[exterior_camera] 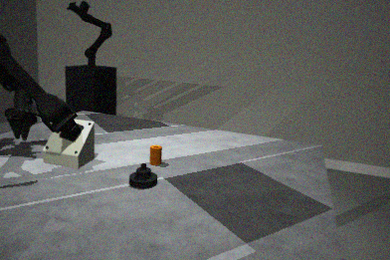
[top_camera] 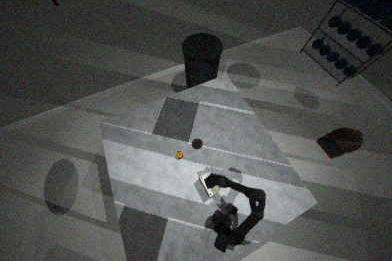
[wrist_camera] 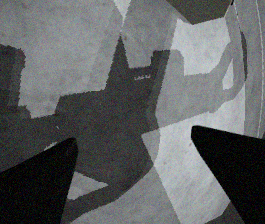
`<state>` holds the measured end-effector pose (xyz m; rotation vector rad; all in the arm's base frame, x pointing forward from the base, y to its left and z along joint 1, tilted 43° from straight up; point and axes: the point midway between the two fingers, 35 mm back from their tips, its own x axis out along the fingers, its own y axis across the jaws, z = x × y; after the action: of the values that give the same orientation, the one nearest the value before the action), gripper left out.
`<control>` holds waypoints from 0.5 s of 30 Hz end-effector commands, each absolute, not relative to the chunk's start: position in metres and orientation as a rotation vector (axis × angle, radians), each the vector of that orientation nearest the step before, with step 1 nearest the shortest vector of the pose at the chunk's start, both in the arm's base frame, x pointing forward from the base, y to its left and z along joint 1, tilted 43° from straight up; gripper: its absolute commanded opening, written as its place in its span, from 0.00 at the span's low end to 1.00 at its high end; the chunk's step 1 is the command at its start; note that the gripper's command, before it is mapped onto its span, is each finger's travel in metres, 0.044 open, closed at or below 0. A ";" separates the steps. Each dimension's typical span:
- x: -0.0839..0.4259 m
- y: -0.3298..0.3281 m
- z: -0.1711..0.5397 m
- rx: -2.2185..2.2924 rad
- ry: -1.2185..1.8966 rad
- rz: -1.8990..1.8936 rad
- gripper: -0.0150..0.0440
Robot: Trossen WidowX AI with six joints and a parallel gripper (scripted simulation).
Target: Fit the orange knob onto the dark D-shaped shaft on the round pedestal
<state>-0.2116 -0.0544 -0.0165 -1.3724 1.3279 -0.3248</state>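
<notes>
The orange knob [top_camera: 180, 155] [exterior_camera: 155, 155] stands upright on the floor, a little apart from the pedestal. The round dark pedestal [top_camera: 197, 143] [exterior_camera: 142, 181] bears a short dark shaft [exterior_camera: 143, 166], with nothing on it. My gripper [exterior_camera: 21, 137] [wrist_camera: 136, 138] is open and empty, its fingers pointing down at the left of the exterior view, well away from knob and pedestal. Neither knob nor pedestal shows in the wrist view. The shaft's flat side cannot be made out.
A cream sloped block [top_camera: 204, 185] [exterior_camera: 88, 146] stands by the arm, between the gripper and the knob in the exterior view. A black bin [top_camera: 202, 62] stands farther back in the top view. Shadows of the arm cross the surface.
</notes>
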 end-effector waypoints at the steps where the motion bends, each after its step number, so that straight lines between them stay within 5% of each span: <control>1: -0.212 -0.054 -0.016 -1.362 1.328 -0.325 0.98; 15: -0.210 -0.030 0.026 -0.704 1.423 -0.437 1.00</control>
<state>-0.2134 -0.0323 0.0240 -0.7835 1.4168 -0.4134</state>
